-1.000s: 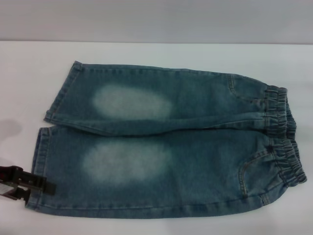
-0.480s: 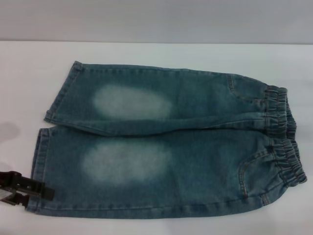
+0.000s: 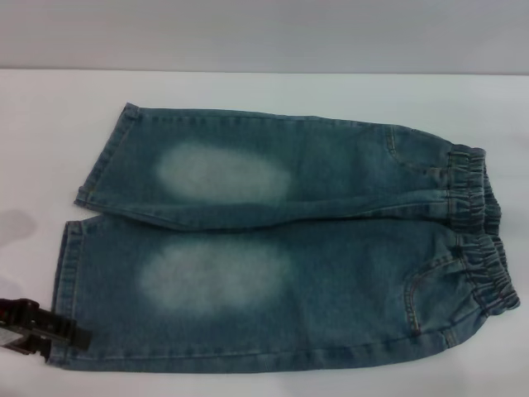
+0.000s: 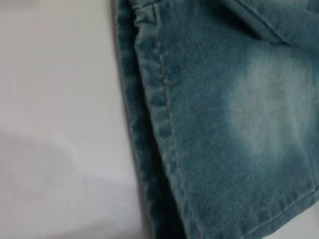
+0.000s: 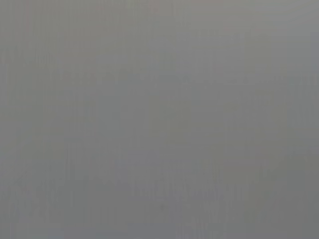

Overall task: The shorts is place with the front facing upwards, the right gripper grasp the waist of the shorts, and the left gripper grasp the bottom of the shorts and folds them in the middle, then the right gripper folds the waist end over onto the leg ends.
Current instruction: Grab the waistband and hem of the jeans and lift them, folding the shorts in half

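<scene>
Bare lab-like setup: plain white table (image 3: 264,91), blank grey wall (image 3: 264,33).

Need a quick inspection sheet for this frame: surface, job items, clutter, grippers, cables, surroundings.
Surface: white table, bare around the garment.
Job's things: the shorts lie flat, front up, unfolded; the bottom of the shorts points to the robot's left, the elastic waist to its right.
Clutter: nothing seen.
Grippers: the left gripper sits at the near leg's hem corner, in the head view; the right gripper is not in view, and its wrist camera shows only plain grey.
Cables: nothing seen.
Surroundings: grey wall behind the table.
</scene>
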Available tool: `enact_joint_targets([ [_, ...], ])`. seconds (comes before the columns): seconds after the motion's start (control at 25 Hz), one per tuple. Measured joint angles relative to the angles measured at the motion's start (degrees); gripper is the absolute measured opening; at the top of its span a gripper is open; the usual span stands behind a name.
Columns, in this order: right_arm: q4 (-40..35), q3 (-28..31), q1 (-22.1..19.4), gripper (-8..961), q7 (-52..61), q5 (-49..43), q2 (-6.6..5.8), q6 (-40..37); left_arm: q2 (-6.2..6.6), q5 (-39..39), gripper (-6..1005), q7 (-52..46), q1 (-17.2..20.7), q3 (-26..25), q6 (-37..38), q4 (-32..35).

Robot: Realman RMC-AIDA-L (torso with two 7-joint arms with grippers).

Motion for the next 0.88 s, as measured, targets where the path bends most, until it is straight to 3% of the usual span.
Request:
enact_joint_targets([
  [0.08, 0.0, 0.0, 0.0, 613, 0.0, 0.0, 0.00, 0.0, -0.03, 0.3, 722, 0.0, -0.1, 0.2, -0.3, 0.1],
  [0.4, 0.0, 0.0, -0.2, 613, 0.0, 0.1, 0.00, 0.0, 0.04, 0.5, 499, 0.0, -0.3, 0.2, -1.0, 0.4],
  [0.64, 0.0, 0.1, -0.4, 613, 0.0, 0.4, 0.00, -0.1, 0.05, 2.1, 296, -0.5, -0.5, -0.1, -1.0, 0.5],
  [0.84, -0.1, 0.1, -0.2, 613, 0.3, 0.3, 0.00, -0.1, -0.03, 2.6, 66, -0.6, -0.6, -0.3, -1.5, 0.5],
  [0.88, -0.2, 0.1, -0.2, 613, 0.6, 0.3, 0.00, -0.1, -0.03, 2.6, 61, -0.7, -0.7, -0.4, -1.6, 0.6],
])
